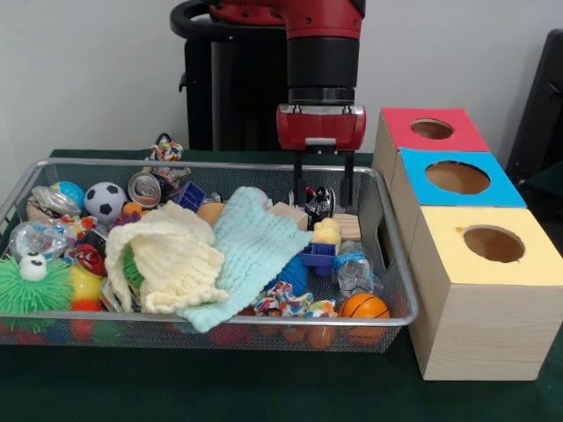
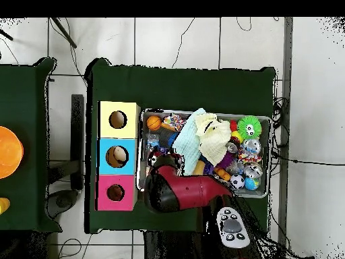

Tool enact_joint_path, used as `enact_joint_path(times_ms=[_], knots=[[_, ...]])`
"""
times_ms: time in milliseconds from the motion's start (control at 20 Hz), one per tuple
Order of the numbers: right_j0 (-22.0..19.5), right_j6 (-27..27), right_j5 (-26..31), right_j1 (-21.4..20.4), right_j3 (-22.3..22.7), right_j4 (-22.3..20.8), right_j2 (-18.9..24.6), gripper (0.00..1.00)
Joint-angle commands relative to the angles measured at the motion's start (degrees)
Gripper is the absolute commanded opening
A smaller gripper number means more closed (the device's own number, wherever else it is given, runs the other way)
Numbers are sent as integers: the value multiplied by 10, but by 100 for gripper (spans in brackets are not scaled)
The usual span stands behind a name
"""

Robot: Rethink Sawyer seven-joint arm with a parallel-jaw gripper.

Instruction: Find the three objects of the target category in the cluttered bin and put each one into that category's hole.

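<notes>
Dark green table (image 1: 264,396) against a pale wall. On it sits a wire mesh bin (image 1: 202,321), packed. Landmark for everything: the bin.

Right of the bin, touching or just beside its wall, stand three wooden boxes with round holes: yellow-topped box (image 1: 493,290) nearest the camera, blue-topped box (image 1: 453,180) behind it, red-topped box (image 1: 431,130) furthest back. Overhead view suggests something already lies inside the blue hole; can't say what.

Red and black arm (image 1: 321,53) comes down over the bin's back right part. Gripper (image 1: 324,204) hangs with its two fingers (image 1: 299,180) spread wide, nothing between them, tips just above the clutter.

Inside the bin, mid: pale blue knit cloth (image 1: 246,255) and cream knit cloth (image 1: 171,259), covering plenty. Left end: green spiky ball (image 1: 31,286), soccer ball (image 1: 105,200), drink can (image 1: 144,188). Front right: mini basketball (image 1: 364,307), rope toy (image 1: 281,301).

Target category isn't stated, so the task's thing can't be named. Directly under the claw sits a small dark shiny item (image 1: 319,202), too tangled to identify; likeliest next pick. From there the holes lie to the bin's right side.
</notes>
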Motion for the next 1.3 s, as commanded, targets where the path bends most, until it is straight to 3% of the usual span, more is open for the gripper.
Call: enact_joint_path(times_ms=[50, 750, 1300], knots=[[10, 74, -49, 32, -61, 19, -11, 100], [44, 87, -85, 76, -82, 51, -42, 100], [45, 106, -136, 122, -62, 71, -38, 100]])
